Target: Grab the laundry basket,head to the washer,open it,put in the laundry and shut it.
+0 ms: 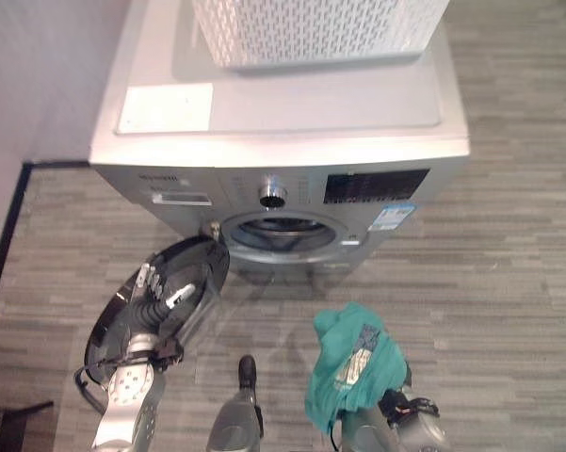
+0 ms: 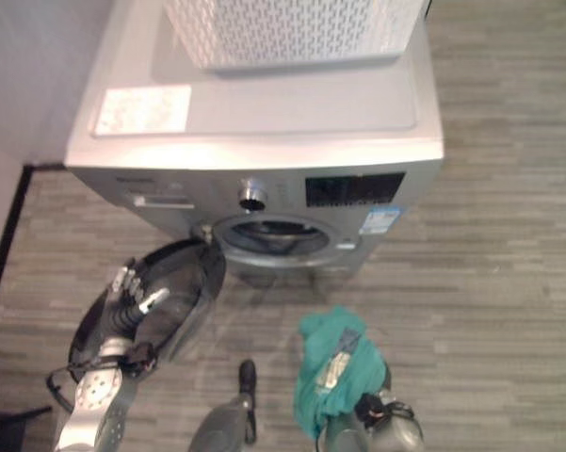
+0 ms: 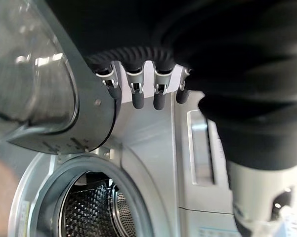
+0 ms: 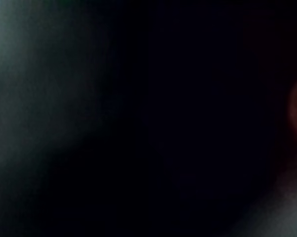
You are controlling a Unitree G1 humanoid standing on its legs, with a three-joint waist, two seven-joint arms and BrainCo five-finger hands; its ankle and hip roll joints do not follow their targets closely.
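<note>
Floor: grey wood-plank floor (image 1: 518,245) runs under and around everything, with a dark skirting strip along the pale wall on the robot's left.
Washer: silver front-loading washing machine (image 1: 292,113) stands ahead of the robot, its flat top carrying a white paper label near the left corner; a chrome dial and a dark display panel sit on the front face.
Basket: white perforated plastic laundry basket (image 1: 315,28) rests on the washer's top, toward the back, upright.
Door: round glass washer door with a dark rim (image 1: 165,306) is swung wide open to the robot's left, hinged at the left edge of the opening.
Drum: the round opening (image 1: 283,231) is uncovered; the left wrist view shows the perforated steel drum (image 3: 91,215) inside.
Laundry: crumpled teal cloth garment (image 1: 353,363) hangs in front of the washer, low and to the right of the opening, on top of the right hand.
Left hand: left hand (image 1: 160,292) lies against the inner side of the open door, its fingers (image 3: 159,96) straight and side by side, not curled round anything.
Right hand: right hand (image 1: 396,403) sits under the teal garment; I cannot tell whether its fingers are apart or clamped, since the cloth hides them.
</note>
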